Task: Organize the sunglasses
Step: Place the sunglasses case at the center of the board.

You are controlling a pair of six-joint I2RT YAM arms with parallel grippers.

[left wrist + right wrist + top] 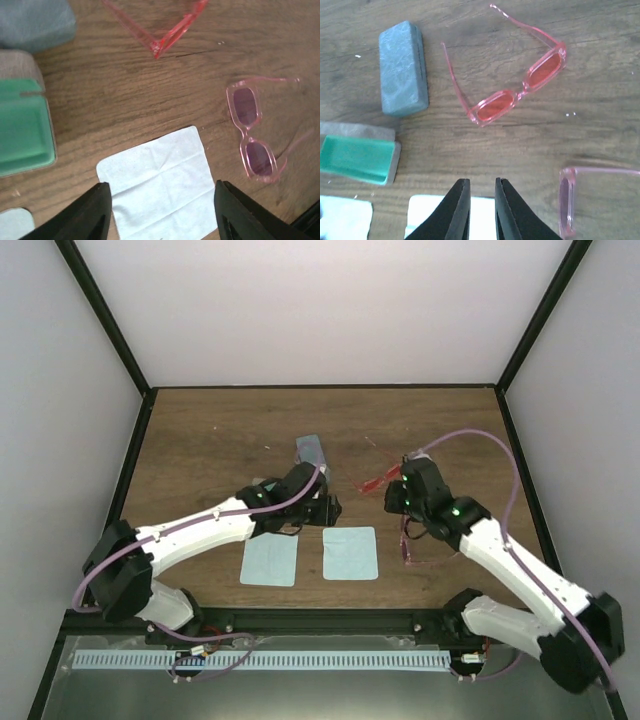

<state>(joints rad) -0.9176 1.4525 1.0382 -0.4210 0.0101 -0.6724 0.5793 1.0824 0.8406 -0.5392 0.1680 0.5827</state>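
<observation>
Sunglasses in translucent pink [250, 135] lie closest, toward the near right corner of the wooden counter [200, 440]. Their temples are unfolded and the two small oblong lenses are tinted a dull purple. In the top view the right arm partly covers them. Along the near edge one pale teal cloth [270, 560] lies flat, and a second cloth [350, 553] lies beside it, nearer the right edge, the two apart. The left gripper [160, 210] hovers over the second cloth, fingers spread wide with nothing between them. The right gripper [481, 210] hangs between the two pairs, its fingers drawn almost together with only a slit left, holding nothing. Near the middle of the counter an open case [22, 130] shows its green lining. Beyond it, right of centre, the red-orange sunglasses [520, 90] rest with temples splayed open, their thin frame and narrow rectangular lenses the same red. Farthest back, toward the far edge, lies a closed blue-grey case [402, 67]
</observation>
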